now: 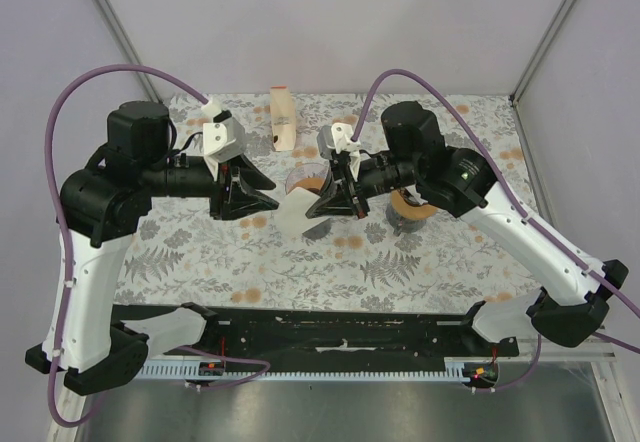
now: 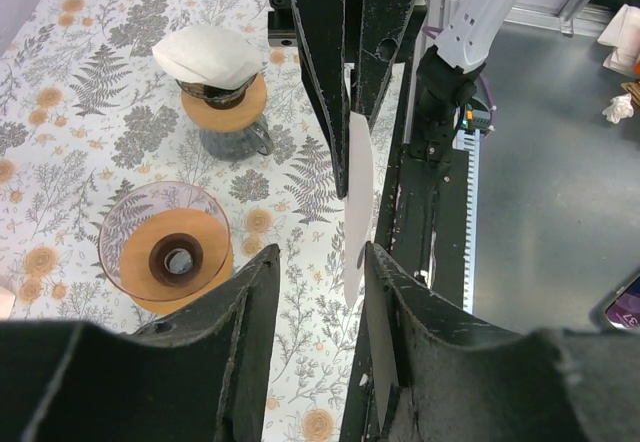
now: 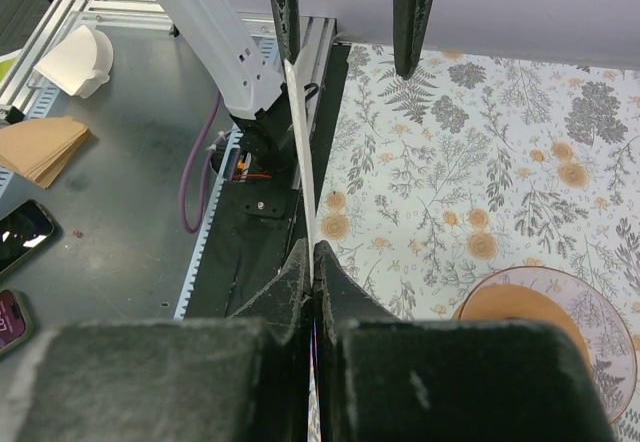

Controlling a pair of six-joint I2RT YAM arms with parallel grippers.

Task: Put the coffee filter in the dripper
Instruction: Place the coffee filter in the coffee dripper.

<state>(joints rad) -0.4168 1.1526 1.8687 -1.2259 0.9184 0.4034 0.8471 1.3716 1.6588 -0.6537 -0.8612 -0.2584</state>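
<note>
Left wrist: left pincer (image 2: 320,254) apart; right pincer (image 2: 350,157) clamped on coffee filter (image 2: 358,217), seen edge-on, shape unclear.

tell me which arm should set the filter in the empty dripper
Right: the right gripper is shut on the coffee filter; the left gripper stands open, gripping nothing.

White-and-black jointed arms (image 1: 90,282), looping purple cables (image 1: 120,68), matte black tapering fingers (image 2: 240,332).
</note>
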